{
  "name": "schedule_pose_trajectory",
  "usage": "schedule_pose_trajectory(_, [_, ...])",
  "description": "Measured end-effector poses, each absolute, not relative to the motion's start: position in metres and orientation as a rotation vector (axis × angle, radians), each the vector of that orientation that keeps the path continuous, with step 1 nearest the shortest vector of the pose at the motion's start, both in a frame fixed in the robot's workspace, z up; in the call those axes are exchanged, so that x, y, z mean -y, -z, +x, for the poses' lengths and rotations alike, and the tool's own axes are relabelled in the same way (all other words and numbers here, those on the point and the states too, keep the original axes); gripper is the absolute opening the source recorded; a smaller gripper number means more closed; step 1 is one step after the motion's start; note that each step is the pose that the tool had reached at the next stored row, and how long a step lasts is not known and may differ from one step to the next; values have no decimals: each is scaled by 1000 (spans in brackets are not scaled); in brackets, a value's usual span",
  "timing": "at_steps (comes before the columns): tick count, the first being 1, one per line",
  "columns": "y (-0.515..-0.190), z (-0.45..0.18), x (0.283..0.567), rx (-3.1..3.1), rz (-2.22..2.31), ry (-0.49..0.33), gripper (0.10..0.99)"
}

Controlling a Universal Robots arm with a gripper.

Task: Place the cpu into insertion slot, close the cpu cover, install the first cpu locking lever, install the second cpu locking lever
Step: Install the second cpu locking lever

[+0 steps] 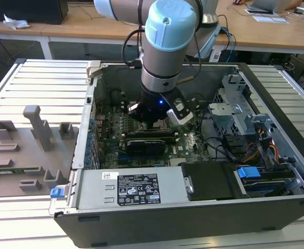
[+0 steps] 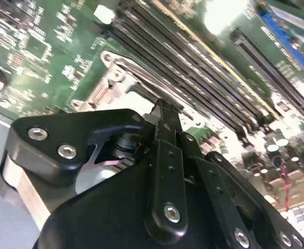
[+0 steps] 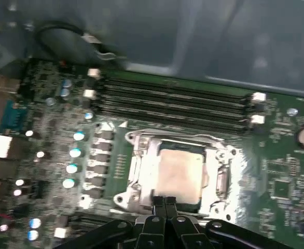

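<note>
The cpu [image 3: 180,174], a pale silvery-beige square, lies flat in the insertion slot [image 3: 179,203] on the green motherboard. The cpu cover [image 3: 141,168], a shiny metal frame, lies down around the chip's edges. My gripper [image 3: 165,201] is shut, its two black fingertips pressed together at the socket's near edge, touching or just above the frame. In the second wrist view the same fingers [image 2: 165,129] point at the socket's metal corner [image 2: 110,78]. From the exterior view the gripper [image 1: 156,123] reaches down into the open computer case over the motherboard.
Long black memory slots [image 3: 173,101] run right beside the socket. The case holds a power supply [image 1: 136,189] at the front, a drive cage [image 1: 235,109] and cables [image 1: 266,145] on the exterior view's right. A grey fixture board [image 1: 27,150] lies outside the case.
</note>
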State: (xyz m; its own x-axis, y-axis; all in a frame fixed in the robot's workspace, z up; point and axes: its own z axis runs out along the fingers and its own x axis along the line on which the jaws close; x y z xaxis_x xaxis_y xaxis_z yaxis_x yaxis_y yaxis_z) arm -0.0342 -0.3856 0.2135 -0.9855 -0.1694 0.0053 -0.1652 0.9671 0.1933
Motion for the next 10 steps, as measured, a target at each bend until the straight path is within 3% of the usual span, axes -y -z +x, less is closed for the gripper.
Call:
schedule_pose_trajectory(4, [-215,-32,377,3096,262,225,106])
schedule_pose_trajectory(10, [-219,-32,372,3097,261,191,106])
